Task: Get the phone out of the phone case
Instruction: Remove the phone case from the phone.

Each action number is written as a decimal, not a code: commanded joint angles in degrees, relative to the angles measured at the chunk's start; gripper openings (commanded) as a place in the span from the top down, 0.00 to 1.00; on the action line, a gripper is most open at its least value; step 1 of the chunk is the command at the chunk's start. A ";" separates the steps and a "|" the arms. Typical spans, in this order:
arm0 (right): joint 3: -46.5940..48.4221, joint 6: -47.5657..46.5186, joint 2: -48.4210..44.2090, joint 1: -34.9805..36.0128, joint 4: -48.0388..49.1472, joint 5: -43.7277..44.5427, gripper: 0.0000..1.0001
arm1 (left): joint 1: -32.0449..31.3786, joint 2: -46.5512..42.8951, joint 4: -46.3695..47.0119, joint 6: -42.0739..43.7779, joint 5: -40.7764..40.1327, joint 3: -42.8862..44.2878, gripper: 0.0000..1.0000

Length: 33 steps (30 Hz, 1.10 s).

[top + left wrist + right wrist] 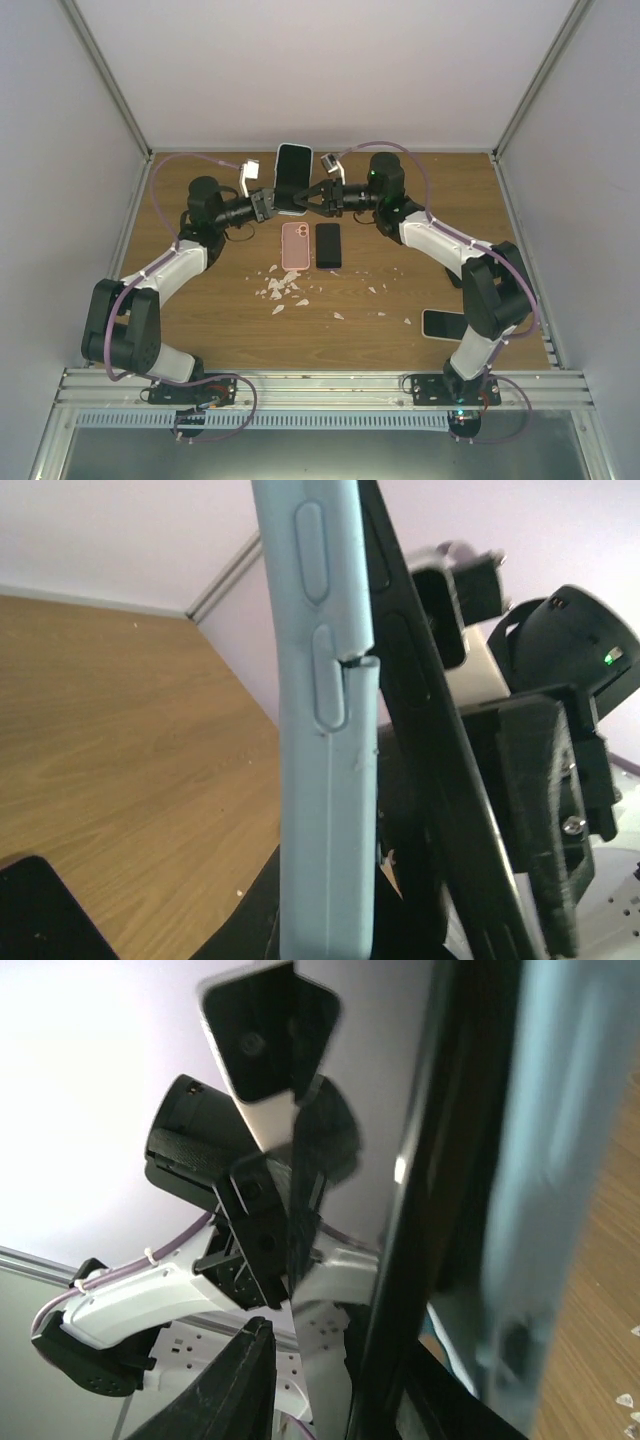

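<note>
My left claw (268, 204) is clamping shut on the pale blue phone case (325, 780), holding it up off the table (350, 350), edge on to the left wrist camera. My right claw (316, 198) is meeting it from the opposite side. One finger (235, 1390) is standing off the phone (430, 760), so the claw is not pinching yet.

The phone is sitting partly in the case, between both claws. In the left wrist view its black side is angling away from the case rim, which is split beside a button. The top view is not showing that gap, just a dark face ringed by pale case.

The top view is showing what is lying below my claws: a pink piece (294, 246) beside a black phone (328, 245), white crumbs (283, 290) nearer my bases, and another phone (442, 323) by my right arm.
</note>
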 commanded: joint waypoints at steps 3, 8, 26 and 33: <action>2.47 -0.26 0.05 0.56 4.35 0.75 0.73 | -1.19 -1.53 -0.16 3.64 1.64 1.35 1.00; 2.35 0.33 0.18 0.08 4.79 1.05 0.74 | -1.24 -1.53 3.01 0.89 2.51 0.20 1.00; 0.41 6.81 1.24 -2.65 8.48 3.18 0.84 | -3.42 -1.27 0.96 3.78 2.35 0.35 1.00; -0.63 7.18 -0.12 -3.25 11.00 2.64 0.97 | -2.75 -0.75 -4.15 5.81 -1.35 1.09 1.00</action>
